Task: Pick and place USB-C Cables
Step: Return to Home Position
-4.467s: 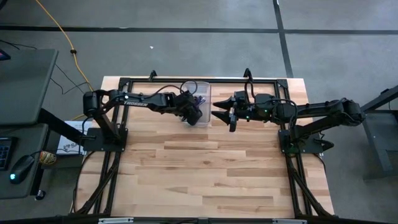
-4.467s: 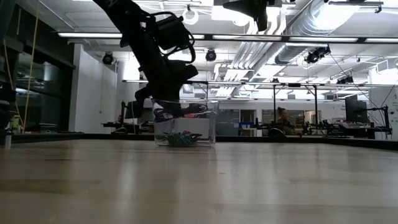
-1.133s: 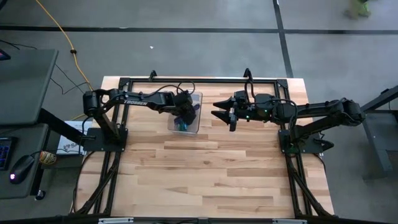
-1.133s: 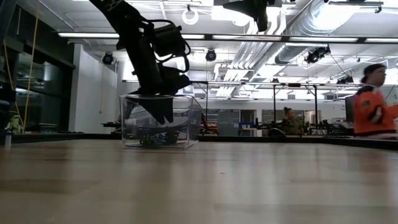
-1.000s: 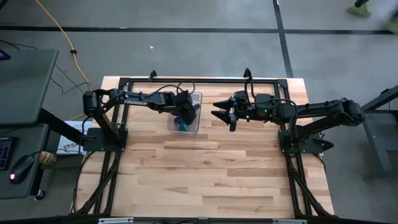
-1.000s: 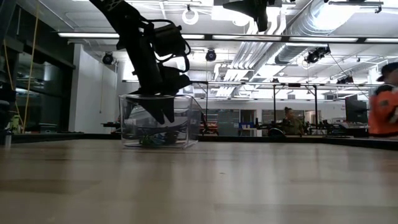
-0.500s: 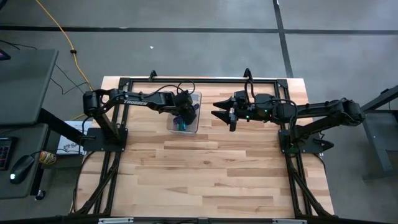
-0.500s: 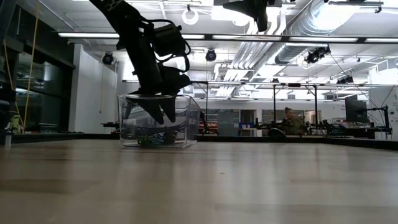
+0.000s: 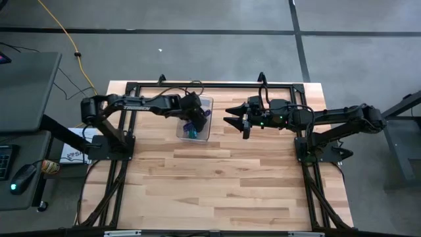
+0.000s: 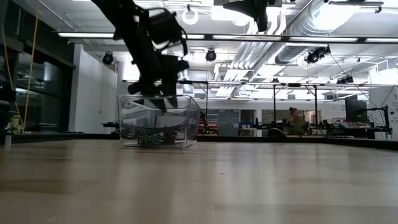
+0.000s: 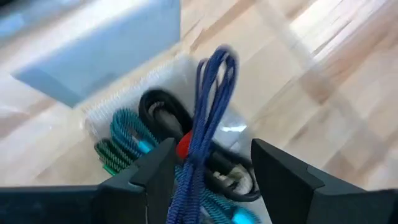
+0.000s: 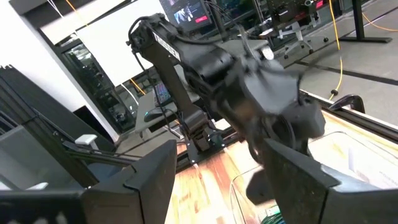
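USB-C cables (image 11: 181, 148) lie tangled together inside the transparent bin (image 9: 206, 105) on the desk (image 9: 230, 178). I find the left gripper (image 11: 211, 152) just inside the bin, fingers part open, empty. Right gripper (image 12: 217, 149) hovers beside the bin, fingers part open.

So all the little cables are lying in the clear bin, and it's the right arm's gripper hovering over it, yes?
Not quite. The left gripper is the one that reaches into the clear bin. The right gripper hangs apart, beside the bin. The high view shows this. The cables do lie in the bin.
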